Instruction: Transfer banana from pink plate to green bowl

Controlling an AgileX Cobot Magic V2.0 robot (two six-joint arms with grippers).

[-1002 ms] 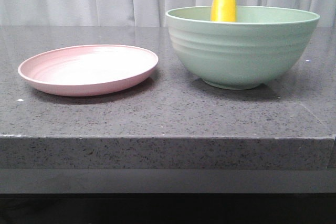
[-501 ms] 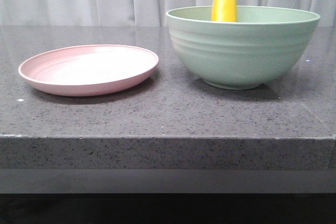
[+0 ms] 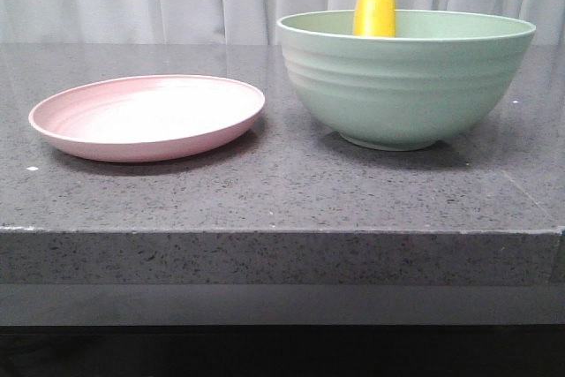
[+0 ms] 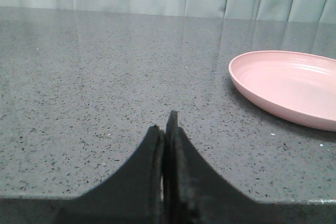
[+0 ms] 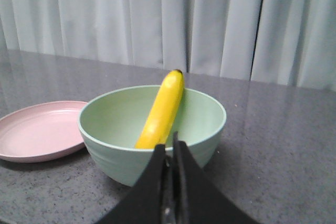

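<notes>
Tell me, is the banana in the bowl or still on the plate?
In the bowl. The banana leans inside the green bowl; the pink plate is empty.

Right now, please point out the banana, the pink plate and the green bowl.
banana [image 5: 161, 109], right wrist view, middle of its yellow body.
pink plate [image 3: 146, 140], front view, near outer rim.
green bowl [image 3: 402, 81], front view, ridged outer wall.

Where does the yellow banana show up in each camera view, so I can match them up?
Front view: the smooth yellow curved banana pokes up above the far rim of the deep pale green bowl.
Left wrist view: not in it.
Right wrist view: the banana leans inside the bowl, tip over the far rim.
Shared landmark: the shallow pale pink plate, in all three views.
</notes>
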